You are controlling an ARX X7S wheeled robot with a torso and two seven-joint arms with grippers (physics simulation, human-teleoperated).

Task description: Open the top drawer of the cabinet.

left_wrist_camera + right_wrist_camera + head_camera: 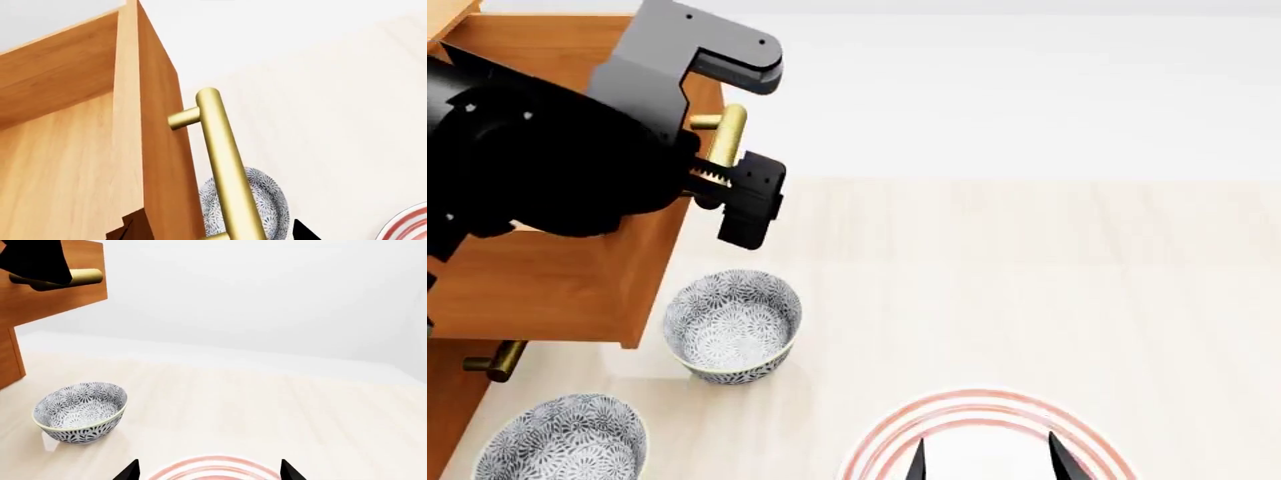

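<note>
Between the open fingers of the left gripper is the brass bar handle of the top drawer; the black jaws are spread around the bar, one above it and one below, as seen from the head view. Most of the drawer front is hidden in that view by the bulky black left arm. The cabinet is seen at the left edge of the head view, and the top drawer is shown pulled out from it, its orange-brown box projecting beyond the cabinet face. In the left wrist view the drawer's open interior is visible behind the flat front panel, and the handle is seen standing off the panel on a short post. A lower drawer's brass handle is seen beneath the extended box. On the pale wooden table a red-ringed white plate is placed near the front edge, and the two black fingertips of the right gripper are spread apart over it, holding nothing. A blue-patterned bowl is set just beside the drawer's outer corner, and a second patterned bowl is placed nearer the robot, close to the cabinet
</note>
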